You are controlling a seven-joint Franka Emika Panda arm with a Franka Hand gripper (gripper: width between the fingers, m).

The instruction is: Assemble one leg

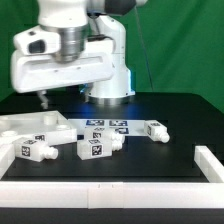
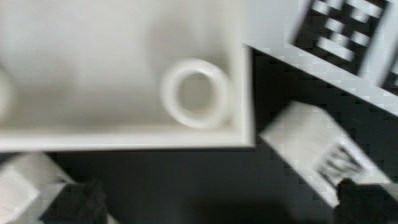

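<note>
The white tabletop (image 1: 18, 128) lies at the exterior view's left; the wrist view shows its corner with a rimmed hole (image 2: 196, 93). Several white tagged legs lie on the black table: one (image 1: 35, 150) by the tabletop, two (image 1: 95, 148) in the middle, one (image 1: 155, 130) to the right. My gripper (image 1: 42, 98) hangs just in front of the tabletop's near edge, clear of every leg. In the wrist view my gripper (image 2: 217, 205) is open and empty, its dark fingertips (image 2: 356, 195) wide apart. One leg (image 2: 317, 140) lies beside the right fingertip and another (image 2: 27, 175) by the left.
The marker board (image 1: 105, 125) lies behind the legs; one of its tags shows in the wrist view (image 2: 347, 30). A white raised border (image 1: 110, 192) runs along the front and the right side (image 1: 210, 160) of the table.
</note>
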